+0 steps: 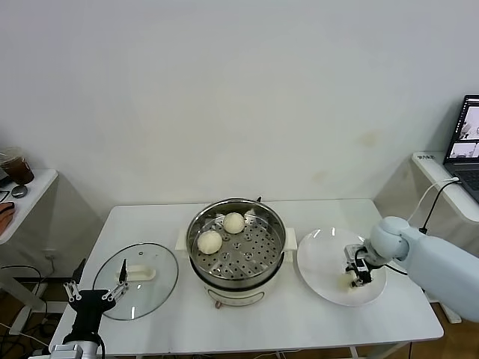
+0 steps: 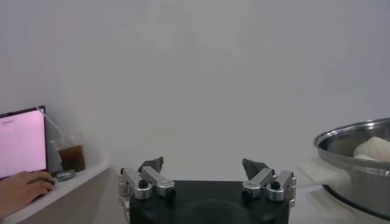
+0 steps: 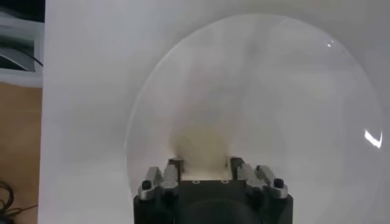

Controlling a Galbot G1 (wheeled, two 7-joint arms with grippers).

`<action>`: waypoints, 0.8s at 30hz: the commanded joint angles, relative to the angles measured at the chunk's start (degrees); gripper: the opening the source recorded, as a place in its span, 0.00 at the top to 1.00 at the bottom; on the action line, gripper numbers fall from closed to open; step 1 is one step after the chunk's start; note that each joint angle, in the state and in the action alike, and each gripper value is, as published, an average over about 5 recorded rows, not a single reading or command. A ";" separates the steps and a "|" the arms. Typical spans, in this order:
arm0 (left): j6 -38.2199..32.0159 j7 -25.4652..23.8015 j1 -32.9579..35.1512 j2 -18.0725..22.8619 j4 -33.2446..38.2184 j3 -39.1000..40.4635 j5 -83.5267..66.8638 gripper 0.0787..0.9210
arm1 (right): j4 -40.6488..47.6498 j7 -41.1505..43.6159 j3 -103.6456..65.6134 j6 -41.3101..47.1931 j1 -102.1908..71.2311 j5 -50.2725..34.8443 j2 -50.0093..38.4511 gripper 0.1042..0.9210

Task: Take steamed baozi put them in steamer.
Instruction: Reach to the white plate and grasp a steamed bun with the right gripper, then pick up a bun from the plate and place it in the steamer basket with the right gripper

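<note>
Two pale cream-white steamed baozi (image 1: pixel 210 241) sit inside the shiny round steel steamer (image 1: pixel 236 250). Right gripper (image 1: pixel 358 275) has clamped another bun (image 3: pixel 204 149) on the flat white plate (image 1: pixel 322 258); left gripper (image 1: pixel 93 292) waits open.

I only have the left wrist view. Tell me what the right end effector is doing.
Observer: The right end effector is down on the white plate, shut on a baozi.
Operator: Count what's inside the steamer.
Observer: Two buns sit on the steamer's perforated tray.
Operator: Locate the lid.
Observer: The glass lid lies flat on the table, left of the steamer, beside the open left end effector.
</note>
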State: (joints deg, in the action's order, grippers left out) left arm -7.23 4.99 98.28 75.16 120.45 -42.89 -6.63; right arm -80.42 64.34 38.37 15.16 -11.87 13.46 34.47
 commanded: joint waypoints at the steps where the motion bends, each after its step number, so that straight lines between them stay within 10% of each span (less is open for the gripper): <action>1: 0.04 -0.02 0.01 -0.04 0.13 0.01 -0.01 0.12 | -0.50 2.31 2.28 -0.78 5.25 -2.41 -1.30 0.65; 24: 0.05 -0.10 -0.91 -1.29 0.63 -0.02 -1.00 0.12 | -2.52 6.35 24.59 -15.91 50.43 -29.73 19.98 0.65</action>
State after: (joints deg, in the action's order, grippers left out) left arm -7.15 4.90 97.36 73.86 121.16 -42.94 -7.62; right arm -80.07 72.62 52.34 6.35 22.84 -4.62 41.29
